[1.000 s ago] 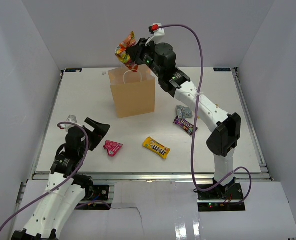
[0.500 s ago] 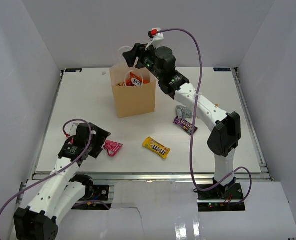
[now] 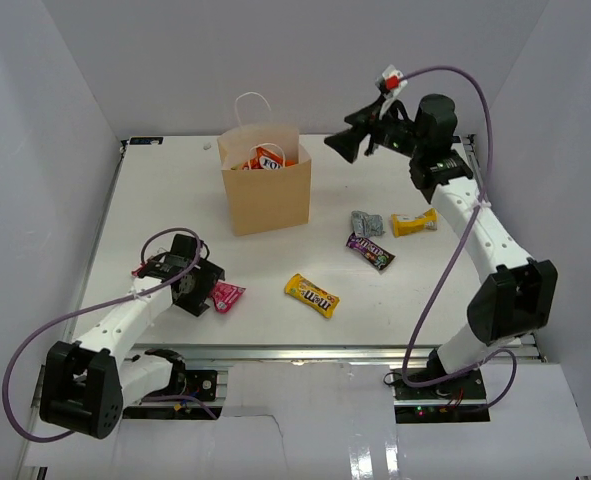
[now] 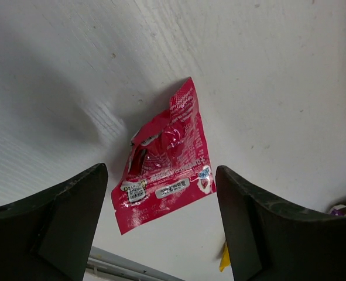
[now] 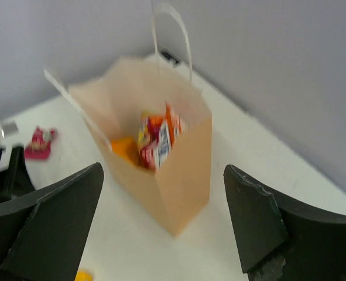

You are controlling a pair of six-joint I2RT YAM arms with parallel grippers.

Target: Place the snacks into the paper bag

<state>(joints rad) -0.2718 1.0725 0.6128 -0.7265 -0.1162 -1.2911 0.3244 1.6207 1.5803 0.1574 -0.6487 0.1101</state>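
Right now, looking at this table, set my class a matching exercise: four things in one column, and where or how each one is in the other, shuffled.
Things
1. pink packet
2. paper bag
3. silver packet
4. right gripper

States
A. upright, snacks inside
B. open, raised in the air, holding nothing
C. flat on the table, below the open left gripper
D. flat on the table, beside the purple packet

Pairs: 1-C, 2-A, 3-D, 4-B

Bag [image 3: 265,200] stands at table [image 3: 165,190] back, left of centre; packets [image 3: 265,158] inside. Front-left packet [image 3: 225,295] near front edge. Mid packet [image 3: 311,293] right of it. Packet trio [image 3: 365,222] right of bag.
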